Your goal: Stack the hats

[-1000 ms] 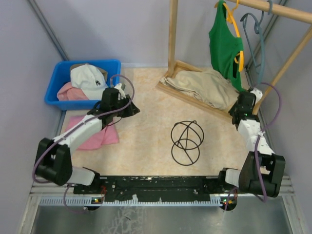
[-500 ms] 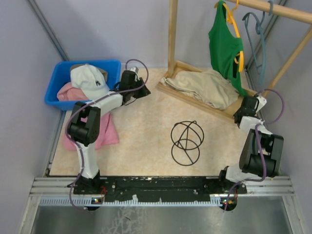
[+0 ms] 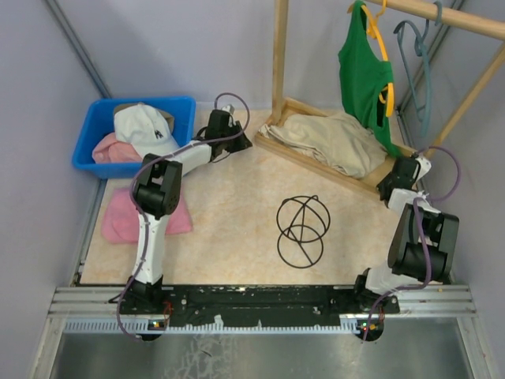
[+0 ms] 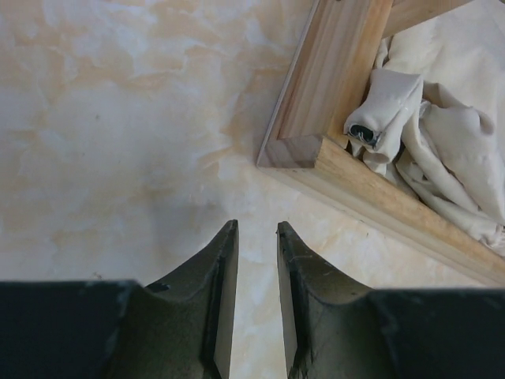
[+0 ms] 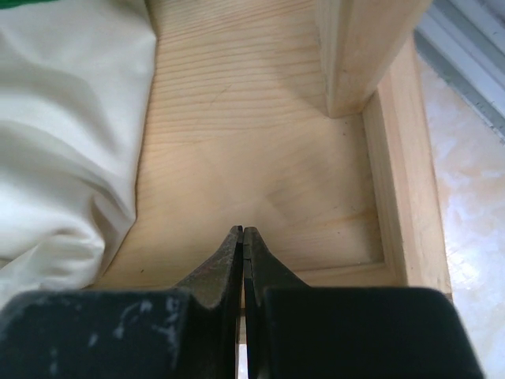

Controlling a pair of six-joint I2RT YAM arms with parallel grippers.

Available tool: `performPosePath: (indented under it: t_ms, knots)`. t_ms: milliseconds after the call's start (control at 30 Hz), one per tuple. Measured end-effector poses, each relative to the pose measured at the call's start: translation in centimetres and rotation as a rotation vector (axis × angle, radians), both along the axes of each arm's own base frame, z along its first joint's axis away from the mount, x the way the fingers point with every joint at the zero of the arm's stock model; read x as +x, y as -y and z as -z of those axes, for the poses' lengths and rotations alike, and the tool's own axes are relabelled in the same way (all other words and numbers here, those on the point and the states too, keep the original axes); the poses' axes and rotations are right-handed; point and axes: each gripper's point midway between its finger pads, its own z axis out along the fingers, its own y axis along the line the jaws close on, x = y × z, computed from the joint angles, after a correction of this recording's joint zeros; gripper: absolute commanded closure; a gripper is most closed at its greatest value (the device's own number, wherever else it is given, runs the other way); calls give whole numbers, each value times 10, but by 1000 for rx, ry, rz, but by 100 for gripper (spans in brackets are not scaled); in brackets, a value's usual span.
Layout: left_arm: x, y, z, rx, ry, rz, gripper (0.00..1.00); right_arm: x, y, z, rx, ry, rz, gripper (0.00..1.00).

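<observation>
A white cap (image 3: 144, 129) lies on top in the blue bin (image 3: 89, 130), with a pink cap (image 3: 110, 150) under it at the front left. A tan bit (image 3: 126, 107) shows behind the white cap; I cannot tell what it is. No black cap is in view. My left gripper (image 3: 241, 144) (image 4: 254, 229) is slightly open and empty, low over the table right of the bin, at the corner of the wooden rack base (image 4: 331, 150). My right gripper (image 3: 390, 180) (image 5: 243, 230) is shut and empty over the right end of the rack base (image 5: 260, 142).
A beige garment (image 3: 331, 142) (image 4: 442, 134) (image 5: 63, 134) lies in the rack base. A flat pink cloth (image 3: 146, 215) lies on the table under the left arm. A black wire object (image 3: 301, 229) sits mid-table. A green top (image 3: 363, 71) hangs on the rack.
My left arm has stretched out, and its gripper moved right and away from the pink cloth to the rack corner. The right arm has kept much the same pose; its gripper moved down a little.
</observation>
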Motion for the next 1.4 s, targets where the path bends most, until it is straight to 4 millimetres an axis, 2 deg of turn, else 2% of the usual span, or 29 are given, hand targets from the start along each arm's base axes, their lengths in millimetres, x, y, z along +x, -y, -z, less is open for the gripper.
performPosePath:
  t_ms: [133,367,567,667,733,1033,1267,1400]
  knots:
    - [13,8,11,-20,-7,13,69,-6,-12,1,40,4,-32,100]
    - [9,14,22,-51,-43,32,69,0,-38,1,106,22,-99,100]
    - [12,18,17,-66,-29,45,68,2,-98,1,192,18,-233,100]
    - [16,21,15,-75,-17,52,67,-9,-120,6,225,-5,-274,100]
    - [18,23,16,-80,-12,58,67,-17,-126,8,243,-15,-285,100]
    - [36,42,21,-146,21,99,64,-45,-140,3,239,-22,-298,100]
    - [51,64,18,-204,72,141,58,-72,-138,-23,181,-22,-318,100]
    - [65,84,15,-247,124,158,54,-78,-140,-37,163,7,-350,100]
